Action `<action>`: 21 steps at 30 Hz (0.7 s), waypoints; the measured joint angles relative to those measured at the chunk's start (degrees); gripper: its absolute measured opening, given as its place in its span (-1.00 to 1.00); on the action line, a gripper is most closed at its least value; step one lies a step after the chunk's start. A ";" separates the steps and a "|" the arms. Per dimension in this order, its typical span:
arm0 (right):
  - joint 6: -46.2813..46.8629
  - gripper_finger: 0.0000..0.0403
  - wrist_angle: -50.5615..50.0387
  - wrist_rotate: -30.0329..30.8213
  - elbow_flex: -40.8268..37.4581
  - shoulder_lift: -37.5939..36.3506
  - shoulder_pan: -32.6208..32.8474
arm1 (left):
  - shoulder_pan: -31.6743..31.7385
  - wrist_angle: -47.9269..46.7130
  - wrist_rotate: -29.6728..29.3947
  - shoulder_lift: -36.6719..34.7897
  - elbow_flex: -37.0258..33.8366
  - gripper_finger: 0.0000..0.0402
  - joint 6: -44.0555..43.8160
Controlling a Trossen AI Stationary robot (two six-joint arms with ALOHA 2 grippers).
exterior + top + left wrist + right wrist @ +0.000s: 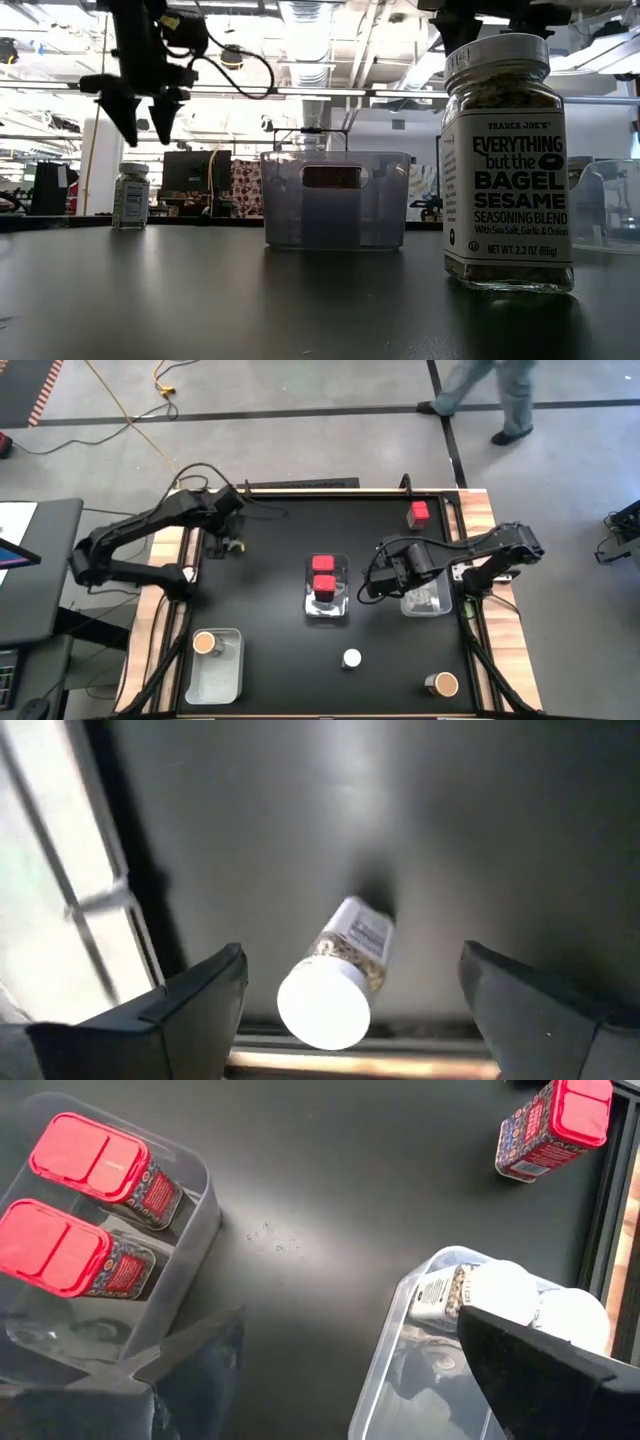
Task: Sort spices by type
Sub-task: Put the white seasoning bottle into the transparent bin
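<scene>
Two dark jointed arms (140,535), black cables looping along the links. Dark, wedge-shaped fingers (190,1010), matte, tapering toward the tips. Same black finish throughout.

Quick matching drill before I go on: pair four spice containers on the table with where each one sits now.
1. Two red-topped tins
2. Lone red-topped tin
3. Brown-topped jar
4. White-lidded jar

a. Bare table, far right corner
b. Near-left bin
c. Middle bin
d. Bare table, near edge, outside any bin

Pairs: 1-c, 2-a, 3-b, 4-d
</scene>
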 joint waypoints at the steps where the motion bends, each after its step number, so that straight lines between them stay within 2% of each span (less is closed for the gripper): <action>1: -0.02 0.93 0.00 0.02 0.00 0.00 -0.11 | -0.02 -0.48 -0.33 0.82 0.00 0.72 3.58; 6: -0.15 0.93 -0.05 0.19 0.00 0.00 -0.18 | -0.04 -2.14 -3.86 4.61 0.00 0.72 18.40; 12: -1.66 0.93 -0.20 0.26 0.00 0.00 -0.15 | -0.06 -2.67 -5.27 8.56 0.00 0.72 20.03; 17: -2.67 0.93 -0.37 0.28 0.00 0.00 -0.15 | -0.04 -4.20 -6.14 11.70 0.00 0.72 25.53; 21: -2.84 0.93 -0.35 0.28 0.00 0.00 -0.15 | -0.02 -3.28 -7.47 14.50 0.00 0.72 25.65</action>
